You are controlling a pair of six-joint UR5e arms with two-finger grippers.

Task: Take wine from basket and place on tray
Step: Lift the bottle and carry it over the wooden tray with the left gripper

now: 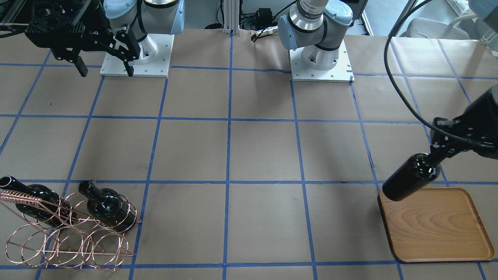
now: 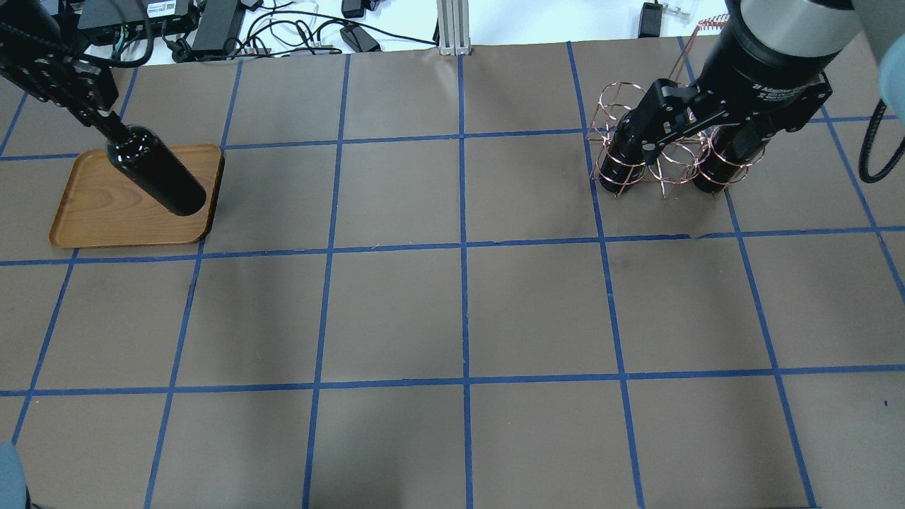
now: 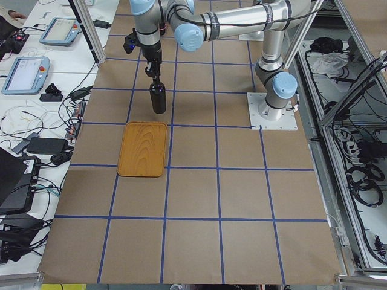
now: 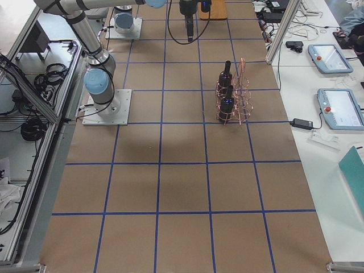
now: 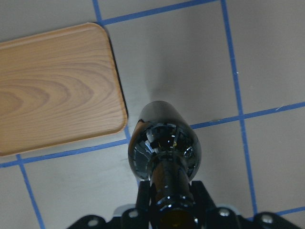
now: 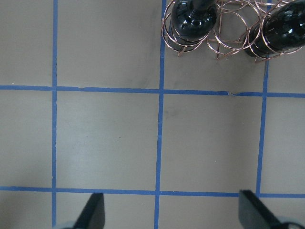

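Note:
My left gripper [image 5: 172,202] is shut on the neck of a near-black wine bottle [image 5: 164,143]. The bottle hangs upright in the air; in the left wrist view its base is over the paper just off a corner of the wooden tray [image 5: 52,90]. Bottle [image 2: 159,173] and tray [image 2: 106,219] also show in the overhead view, with the left gripper [image 2: 106,126] above them. My right gripper [image 6: 171,214] is open and empty, high above the table near the copper wire basket [image 6: 228,33]. The basket [image 1: 70,241] holds two more bottles [image 1: 105,206] [image 1: 35,198].
Brown paper with a blue tape grid covers the table [image 2: 459,311]. The two arm bases [image 1: 321,58] [image 1: 138,54] stand on white plates at the robot's side. Cables and power bricks [image 2: 212,28] lie beyond the table's far edge.

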